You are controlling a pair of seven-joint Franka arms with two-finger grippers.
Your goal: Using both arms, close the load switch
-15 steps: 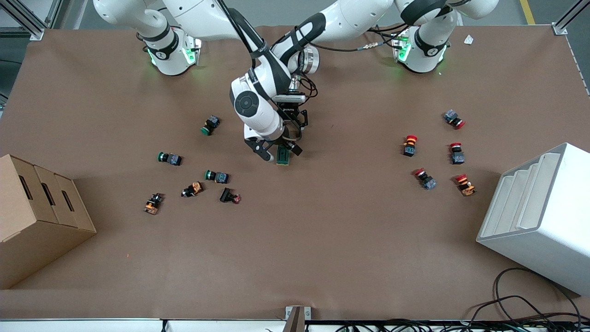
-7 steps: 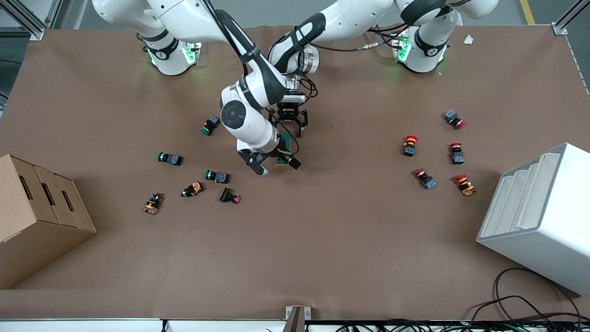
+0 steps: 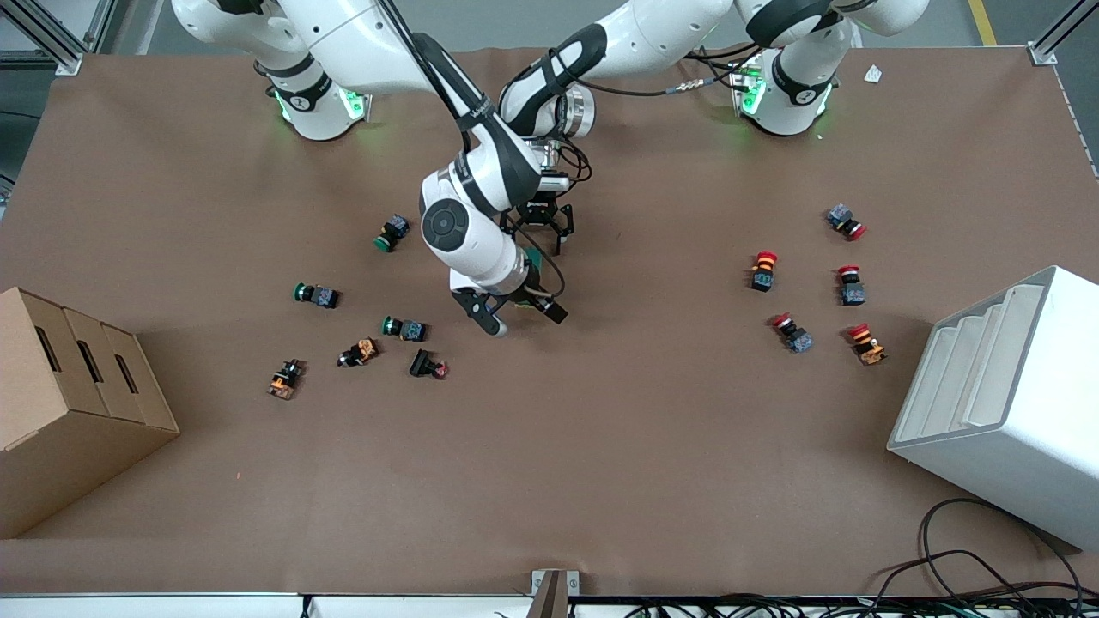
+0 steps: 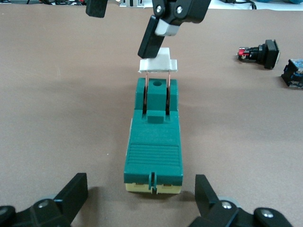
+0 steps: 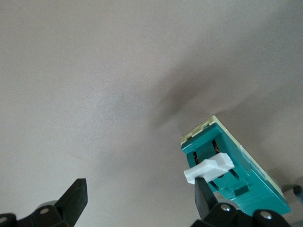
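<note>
The dark-green load switch (image 4: 154, 142) lies on the brown table at its middle, mostly hidden under the right arm in the front view (image 3: 532, 260). Its white lever tab (image 4: 158, 64) stands raised on two copper blades. My left gripper (image 4: 140, 185) is open and low, its jaws either side of the switch's cream end without touching it; in the front view it (image 3: 538, 236) sits at the switch's end nearer the bases. My right gripper (image 3: 525, 319) is open over the lever end. One of its fingers (image 5: 204, 196) hangs above the lever tab (image 5: 208, 169).
Green-capped and orange push buttons (image 3: 402, 327) lie toward the right arm's end, red-capped ones (image 3: 763, 269) toward the left arm's end. A cardboard box (image 3: 69, 403) and a white bin (image 3: 1004, 403) stand at the table's two ends. A black button (image 4: 259, 51) shows near the switch.
The right arm's wrist has turned and its gripper has shifted past the switch's lever end, toward the front camera. The left gripper and the switch have stayed about where they were.
</note>
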